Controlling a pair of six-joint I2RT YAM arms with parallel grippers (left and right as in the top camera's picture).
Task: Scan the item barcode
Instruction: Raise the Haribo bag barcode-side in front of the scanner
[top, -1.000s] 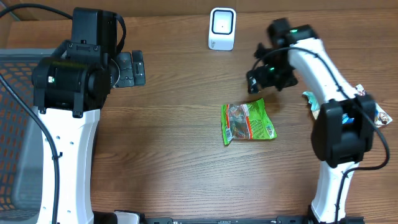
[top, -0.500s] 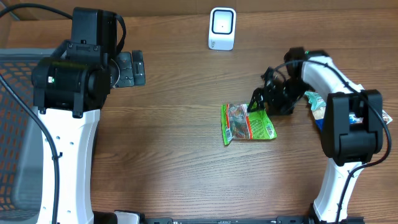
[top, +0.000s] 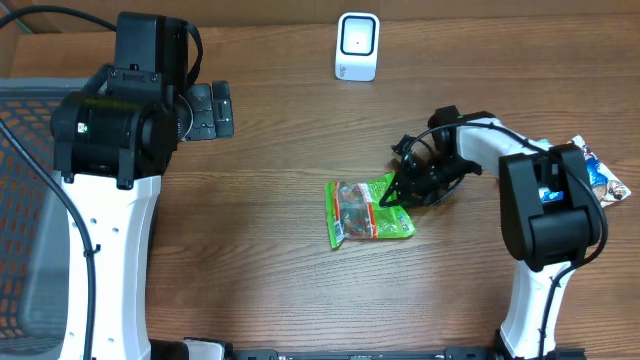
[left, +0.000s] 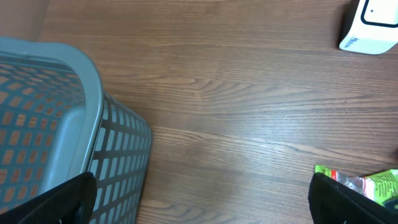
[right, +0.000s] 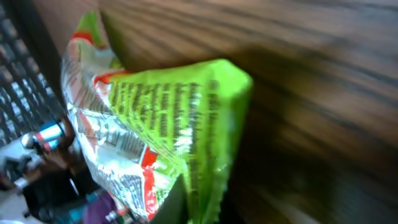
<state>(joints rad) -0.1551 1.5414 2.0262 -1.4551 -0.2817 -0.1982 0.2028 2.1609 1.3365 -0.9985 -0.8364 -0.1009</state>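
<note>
The right end effector (top: 398, 192) is pinched shut on the right-hand edge of a green snack packet (top: 368, 210). The packet lies on the wooden table (top: 270, 250) a little right of centre, well apart from the white scanner (top: 357, 45) standing at the far edge. Open wood stretches to the packet's left and towards the near edge. The left end effector (top: 222, 110) hangs with its fingers spread wide, holding nothing, over the far left of the table. It is near the grey mesh basket (top: 25, 200) that fills the left edge. Another wrapped item (top: 600, 178) lies at the right edge, beside the right arm.
</note>
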